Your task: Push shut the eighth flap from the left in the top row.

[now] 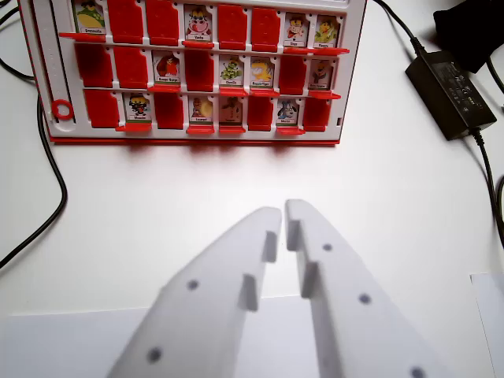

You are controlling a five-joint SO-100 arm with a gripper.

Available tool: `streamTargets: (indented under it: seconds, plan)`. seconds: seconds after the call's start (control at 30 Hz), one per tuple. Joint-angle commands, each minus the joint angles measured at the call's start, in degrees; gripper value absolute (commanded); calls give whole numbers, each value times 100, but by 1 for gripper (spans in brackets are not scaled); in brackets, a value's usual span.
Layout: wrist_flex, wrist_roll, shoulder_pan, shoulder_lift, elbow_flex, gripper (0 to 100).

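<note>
A: Where's your target?

B: Top row of the red game board (47,71), far-right end: the open flap (325,31) w/ a character card, 8th slot by my count.

A: Why's the gripper (283,214) hanging back?

B: Prob. lining up; it's well short of the board over bare table (157,205). Jaws nearly closed, holding & touching nothing.

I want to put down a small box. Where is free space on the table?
Free: the white table between the red game board and the gripper. Crowded: the right edge, with the black power adapter and its cable.
</note>
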Motion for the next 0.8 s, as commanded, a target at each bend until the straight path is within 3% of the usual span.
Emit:
streamTargets:
  seconds: [0.0,0.23,0.5,0.77]
  plan:
    - [-211,79,53,-185,-44,0]
    - [-580,202,237,-703,44,0]
    - [-1230,211,501,-1415,246,0]
    - [-1863,316,703,-2707,-123,0]
